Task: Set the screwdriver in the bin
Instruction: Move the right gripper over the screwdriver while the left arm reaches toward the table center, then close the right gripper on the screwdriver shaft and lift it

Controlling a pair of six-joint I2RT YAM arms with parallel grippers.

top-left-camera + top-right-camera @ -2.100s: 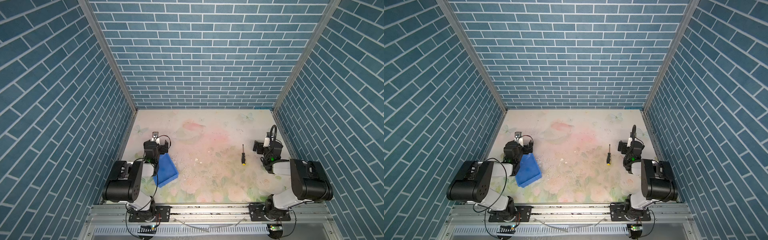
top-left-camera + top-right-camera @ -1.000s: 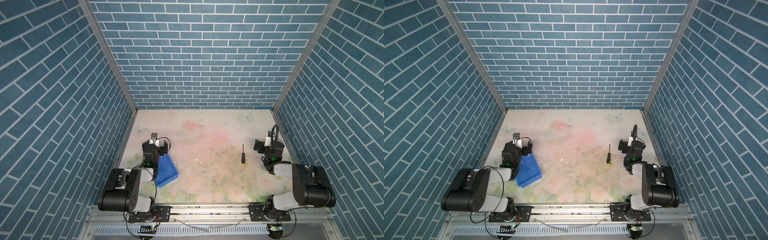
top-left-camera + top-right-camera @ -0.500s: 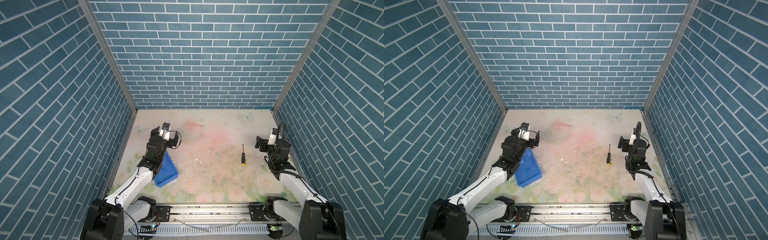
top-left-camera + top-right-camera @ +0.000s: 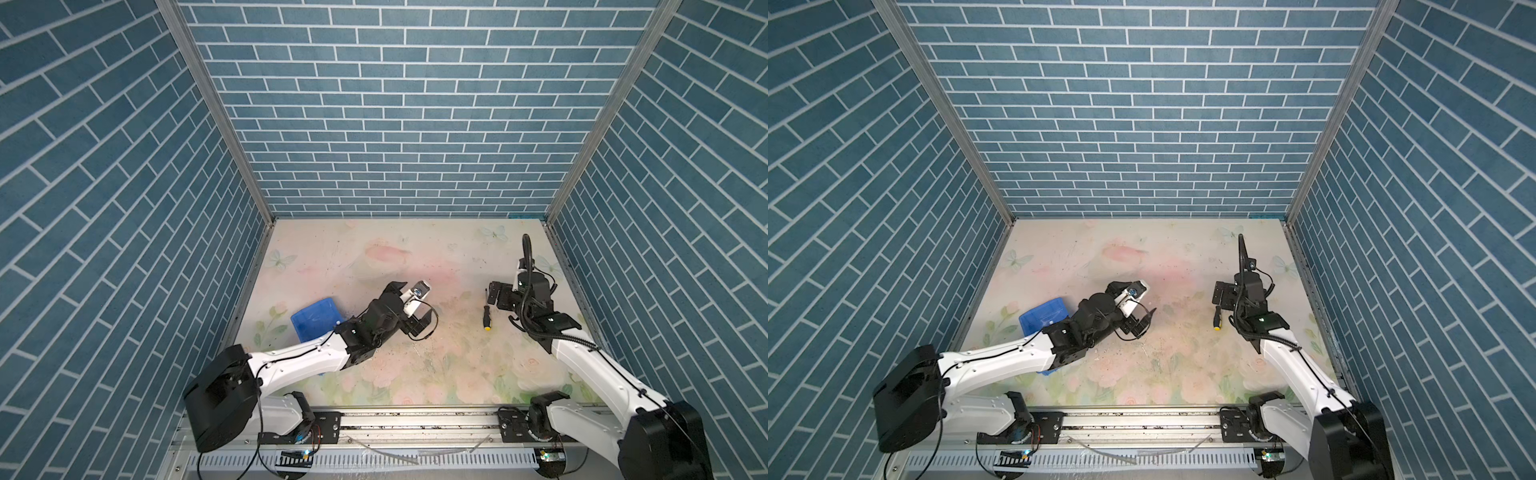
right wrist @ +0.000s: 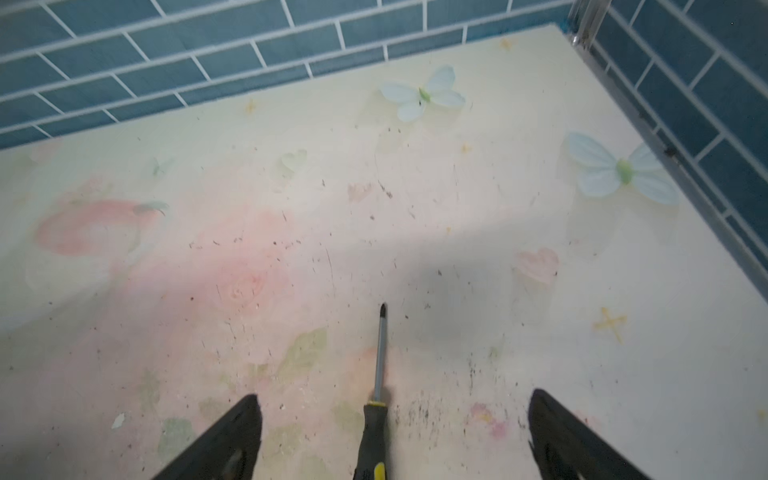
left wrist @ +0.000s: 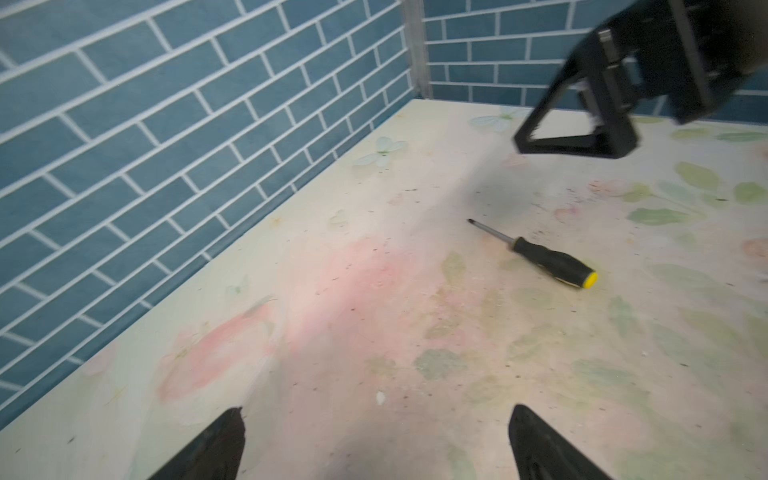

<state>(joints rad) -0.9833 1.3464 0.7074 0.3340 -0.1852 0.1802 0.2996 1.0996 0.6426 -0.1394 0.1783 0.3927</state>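
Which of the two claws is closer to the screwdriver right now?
Right. The right gripper is open over the screwdriver, whose handle shows between its fingers. The left gripper, also open, is mid-table beside the bin, well short of it.

Black handle on the screwdriver [image 6: 536, 255], yellow collar and butt, silvery shaft with a dark tip. Bright blue for the bin [image 4: 311, 322]. Cream counter [image 4: 415, 257] printed with faded pink roses, green leaves and pale-blue butterflies, flecked with dark specks. Teal brick pattern with white joints on the walls [image 4: 395, 104]. Black left pincer [image 6: 376, 415] and right pincer [image 5: 394, 398]; white arms [image 4: 299, 365], black joints.
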